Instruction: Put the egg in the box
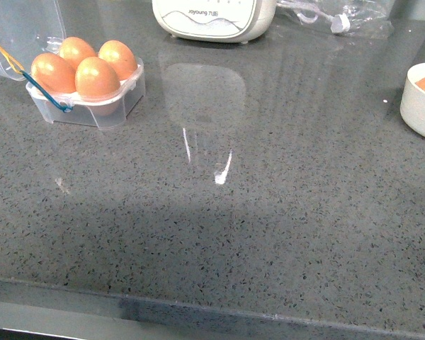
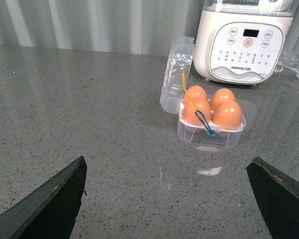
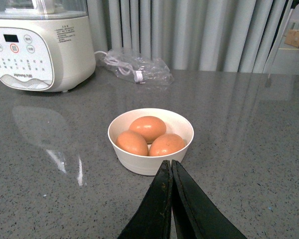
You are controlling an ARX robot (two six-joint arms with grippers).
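Counter (image 1: 269,234) stretches wide between box (image 1: 120,106), far left, and bowl (image 1: 413,106), right edge.

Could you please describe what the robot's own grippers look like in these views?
The left gripper shows black, wedge-shaped fingers with paler, worn-looking edges. The right gripper shows matching black fingers tapering to points. No cables, markings or arm links are visible.

A dark grey speckled stone countertop (image 1: 269,234) fills the scene, polished enough to mirror the white kitchen appliance (image 1: 212,18) standing at its back edge. Bright streaks of light (image 1: 223,173) glint on the surface. Behind hangs a pale pleated curtain (image 3: 214,35), and a clear plastic bag (image 3: 139,67) holding a white cable lies near it.
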